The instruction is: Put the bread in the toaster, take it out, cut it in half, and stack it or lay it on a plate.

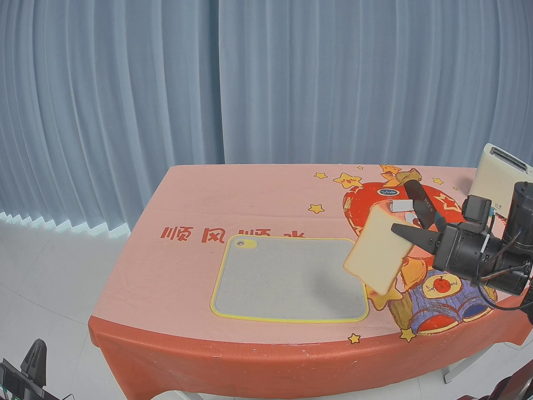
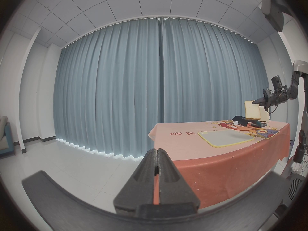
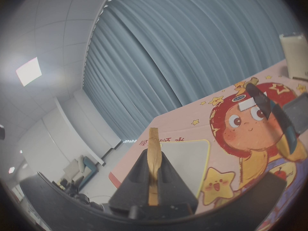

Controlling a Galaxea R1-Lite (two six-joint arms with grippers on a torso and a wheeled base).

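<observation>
One bread slice (image 1: 377,251), pinched on edge between the fingers of the right gripper (image 1: 397,230), airborne; cutting board (image 1: 288,279) below the fingertips, toaster (image 1: 499,176) behind them; left gripper (image 2: 156,164) clenched, empty. Handling: light grip, slice squared before lowering.

right end effector (image 3: 154,156) clamped on bread (image 3: 154,138), cutting board (image 3: 189,164) beyond, toaster (image 3: 296,55) farther

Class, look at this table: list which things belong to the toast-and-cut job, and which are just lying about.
For the job:
bread slice, gripped in the right tool
toaster
cutting board
knife

Lying about:
small white tag beside the knife
printed tablecloth
curtain behind the table
</observation>
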